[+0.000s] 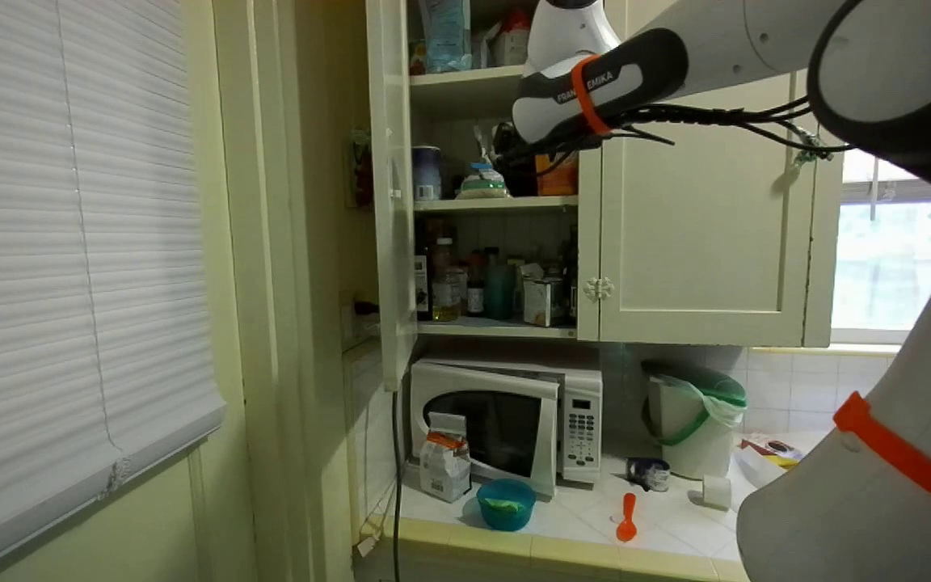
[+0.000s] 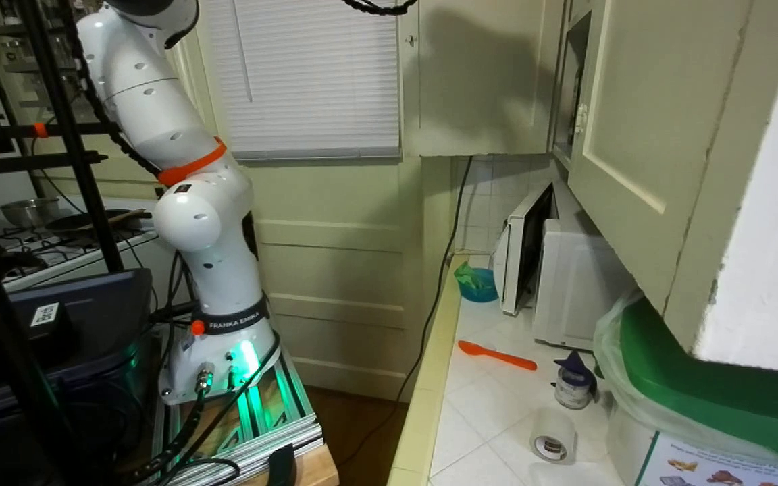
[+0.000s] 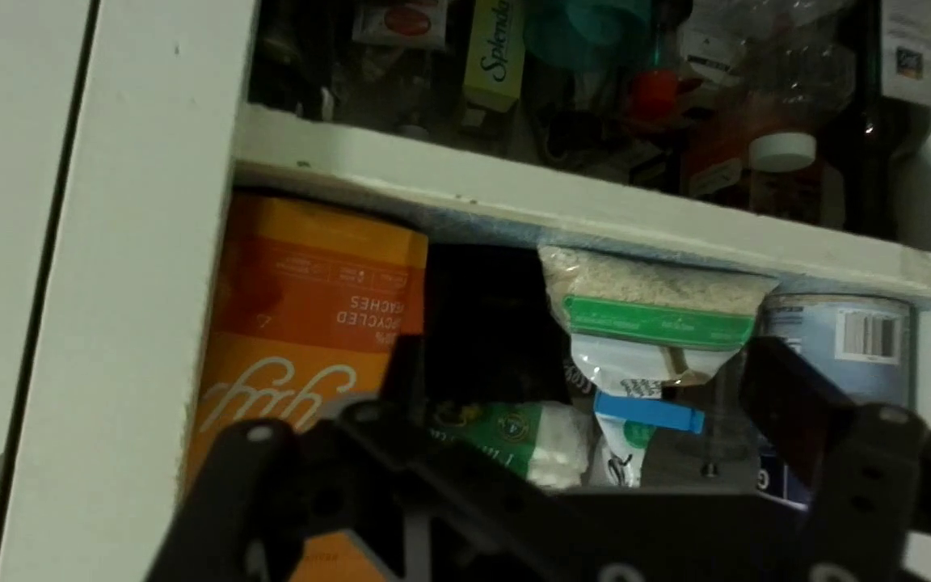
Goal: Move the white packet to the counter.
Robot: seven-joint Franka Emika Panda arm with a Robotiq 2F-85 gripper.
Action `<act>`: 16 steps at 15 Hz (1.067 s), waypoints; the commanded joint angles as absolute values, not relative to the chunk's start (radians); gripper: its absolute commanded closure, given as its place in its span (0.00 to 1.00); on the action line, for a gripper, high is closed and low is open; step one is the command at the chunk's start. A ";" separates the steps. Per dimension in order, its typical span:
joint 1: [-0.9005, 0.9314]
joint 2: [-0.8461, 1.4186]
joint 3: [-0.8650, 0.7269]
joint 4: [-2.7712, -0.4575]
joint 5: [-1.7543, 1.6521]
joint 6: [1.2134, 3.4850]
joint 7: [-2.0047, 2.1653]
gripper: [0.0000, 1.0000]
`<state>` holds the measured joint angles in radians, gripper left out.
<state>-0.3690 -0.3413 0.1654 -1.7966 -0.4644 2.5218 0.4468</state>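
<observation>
While an exterior view shows the packet shelved above the microwave, both exterior views show the counter beneath it. In the wrist view the gripper, jaws spread, holds nothing; reaching seems in hand; next, centre on the packet and squeeze.

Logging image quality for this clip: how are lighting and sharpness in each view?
In an exterior view, the bright window is washed out; in an exterior view, a shadow falls across the open cupboard door. The wrist view is dim and upside down: the hand looks dark and soft, the whitish packet clearer.
</observation>
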 commanded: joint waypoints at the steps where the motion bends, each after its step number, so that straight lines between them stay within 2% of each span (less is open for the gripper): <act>1: -0.384 -0.234 0.194 -1.649 -0.612 2.464 0.582 0.00; 6: -0.304 -0.114 0.147 -1.510 -0.753 2.448 0.673 0.00; 11: -0.231 -0.107 0.082 -1.521 -0.717 2.455 0.637 0.00; 12: -0.295 -0.109 0.140 -1.524 -0.707 2.462 0.635 0.00; 15: -0.292 -0.095 0.140 -1.507 -0.700 2.463 0.638 0.00; 16: -0.228 -0.076 0.085 -1.481 -0.724 2.451 0.661 0.00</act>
